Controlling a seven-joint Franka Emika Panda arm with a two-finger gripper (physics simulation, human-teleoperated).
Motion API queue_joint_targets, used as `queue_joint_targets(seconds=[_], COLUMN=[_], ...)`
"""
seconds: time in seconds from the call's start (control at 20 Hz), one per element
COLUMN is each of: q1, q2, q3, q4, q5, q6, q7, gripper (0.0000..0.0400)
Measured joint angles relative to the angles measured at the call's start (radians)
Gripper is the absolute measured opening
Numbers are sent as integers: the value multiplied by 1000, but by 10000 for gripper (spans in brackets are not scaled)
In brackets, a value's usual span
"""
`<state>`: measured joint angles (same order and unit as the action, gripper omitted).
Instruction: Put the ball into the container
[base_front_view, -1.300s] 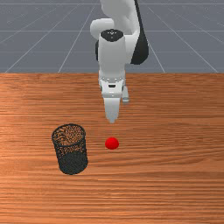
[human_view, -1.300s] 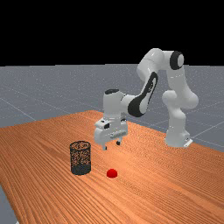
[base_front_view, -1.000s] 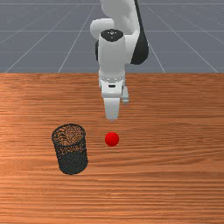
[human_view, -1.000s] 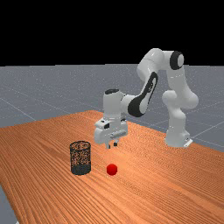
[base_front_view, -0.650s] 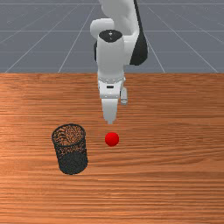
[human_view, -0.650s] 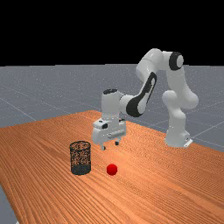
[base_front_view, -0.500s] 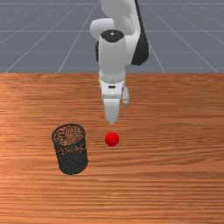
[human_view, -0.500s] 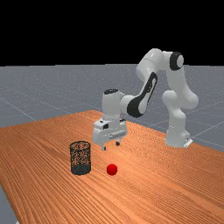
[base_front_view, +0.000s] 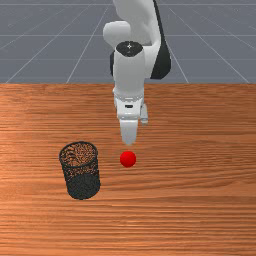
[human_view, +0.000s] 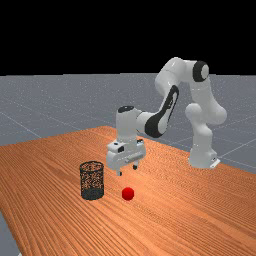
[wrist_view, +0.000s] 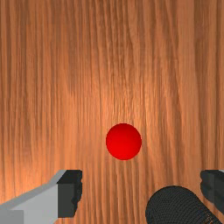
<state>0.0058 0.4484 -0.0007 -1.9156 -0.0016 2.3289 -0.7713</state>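
One gripper (human_view: 127, 170) of ours is hanging wide open, and we are holding it higher than the red ball (base_front_view: 128, 159) and near it. The ball is lying on the table (base_front_view: 190, 205), outside the black mesh container (base_front_view: 83, 187), which is standing upright nearby, toward the front view's left.

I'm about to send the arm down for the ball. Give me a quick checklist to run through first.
1. Ball on the table, outside the container: ok.
2. Gripper open, with fingers apart and nothing held: ok.
3. Gap between the fingers wider than the ball: ok, judging by the wrist view.
4. Container upright, with its mouth facing up: ok.
5. Gripper centred over the ball: ok, roughly.
6. Gripper down at ball height: not ok, it hovers above.
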Motion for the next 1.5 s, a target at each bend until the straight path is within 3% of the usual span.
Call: queue_joint_targets(seconds=[0.85,1.5], q1=[0,7], q2=[136,181], q3=[0,1], q4=[14,31], q5=[0,-1], q6=[105,122], q7=[0,9], gripper=[400,400])
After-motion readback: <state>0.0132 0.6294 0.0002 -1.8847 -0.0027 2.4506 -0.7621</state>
